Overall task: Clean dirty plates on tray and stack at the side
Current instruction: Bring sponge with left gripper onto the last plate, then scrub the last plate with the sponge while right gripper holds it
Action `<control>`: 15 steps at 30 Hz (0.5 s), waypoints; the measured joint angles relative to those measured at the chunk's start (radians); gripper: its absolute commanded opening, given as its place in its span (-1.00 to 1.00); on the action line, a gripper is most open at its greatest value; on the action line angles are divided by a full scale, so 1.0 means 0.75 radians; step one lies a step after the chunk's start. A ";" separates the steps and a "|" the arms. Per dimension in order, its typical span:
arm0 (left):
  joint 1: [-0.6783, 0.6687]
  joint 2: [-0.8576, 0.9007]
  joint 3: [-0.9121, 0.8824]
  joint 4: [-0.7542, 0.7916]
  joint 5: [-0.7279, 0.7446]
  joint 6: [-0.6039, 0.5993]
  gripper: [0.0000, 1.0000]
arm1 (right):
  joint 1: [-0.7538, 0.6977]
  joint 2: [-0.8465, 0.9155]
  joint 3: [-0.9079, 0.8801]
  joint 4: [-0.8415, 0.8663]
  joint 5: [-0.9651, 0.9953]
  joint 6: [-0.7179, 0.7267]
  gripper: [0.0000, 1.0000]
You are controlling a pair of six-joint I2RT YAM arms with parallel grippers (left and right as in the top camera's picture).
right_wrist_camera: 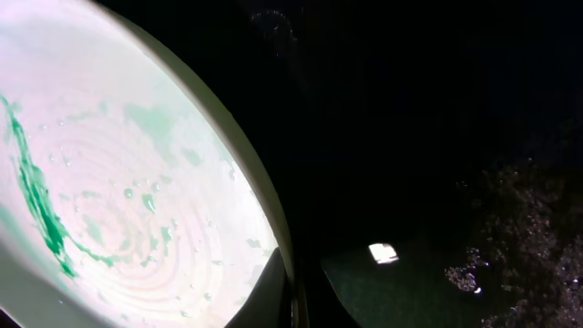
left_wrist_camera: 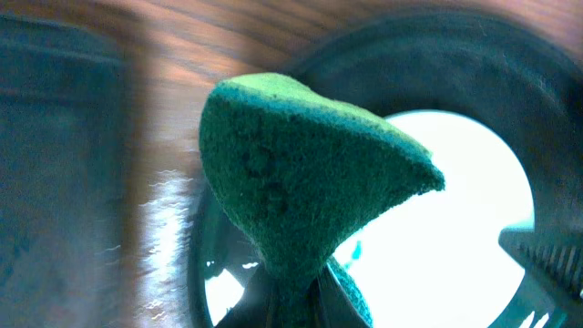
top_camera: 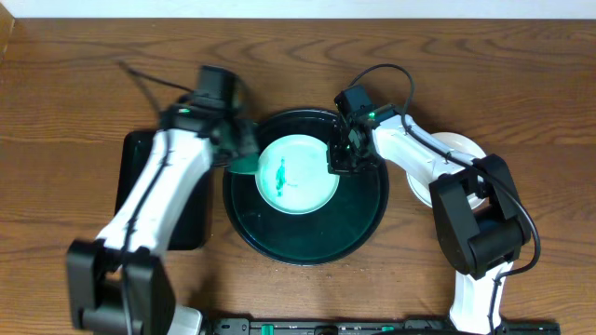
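Note:
One pale mint plate (top_camera: 298, 174) with a teal smear (top_camera: 280, 177) lies in the round dark tray (top_camera: 363, 223). My right gripper (top_camera: 338, 156) is shut on the plate's right rim; in the right wrist view its fingers (right_wrist_camera: 293, 301) straddle the rim of the plate (right_wrist_camera: 118, 182), over the tray (right_wrist_camera: 410, 137). My left gripper (top_camera: 237, 149) is shut on a green sponge (top_camera: 244, 167) at the tray's left rim. In the left wrist view the sponge (left_wrist_camera: 301, 173) stands in front of the plate (left_wrist_camera: 455, 228). White plates (top_camera: 458, 147) lie on the table to the right, partly hidden by the right arm.
A smaller black rectangular tray (top_camera: 140, 154) lies left of the round tray, under my left arm. The table is bare wood. A black cable (top_camera: 149, 79) runs along the far left.

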 measured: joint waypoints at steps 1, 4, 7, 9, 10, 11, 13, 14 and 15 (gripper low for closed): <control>-0.033 0.035 0.000 0.014 0.007 0.006 -0.86 | 0.000 0.000 0.000 0.000 0.000 0.000 -0.98; -0.098 0.143 0.000 0.036 0.023 0.013 -0.85 | 0.000 0.000 0.000 0.000 0.000 0.003 -0.98; -0.123 0.251 -0.001 0.037 0.024 0.016 -0.86 | 0.000 0.000 0.000 0.000 0.000 0.003 -0.98; -0.126 0.306 -0.001 0.037 0.024 0.016 -0.85 | 0.000 0.000 0.000 0.002 0.000 0.003 -0.98; -0.126 0.323 -0.001 0.042 0.025 0.016 -0.86 | 0.000 0.000 0.000 0.003 0.000 0.003 -0.98; -0.126 0.335 -0.001 0.049 0.030 0.016 -0.86 | 0.000 0.000 0.000 0.004 0.000 0.003 -0.98; -0.126 0.337 0.000 0.051 0.047 0.017 -0.86 | 0.000 0.000 0.000 0.005 0.000 0.003 -0.98; -0.126 0.339 0.000 0.053 0.057 0.017 -0.85 | 0.000 0.000 0.000 0.005 0.000 0.003 -0.98; -0.123 0.342 0.000 0.058 0.072 0.019 -0.86 | 0.000 0.000 0.000 0.005 0.001 0.003 -0.98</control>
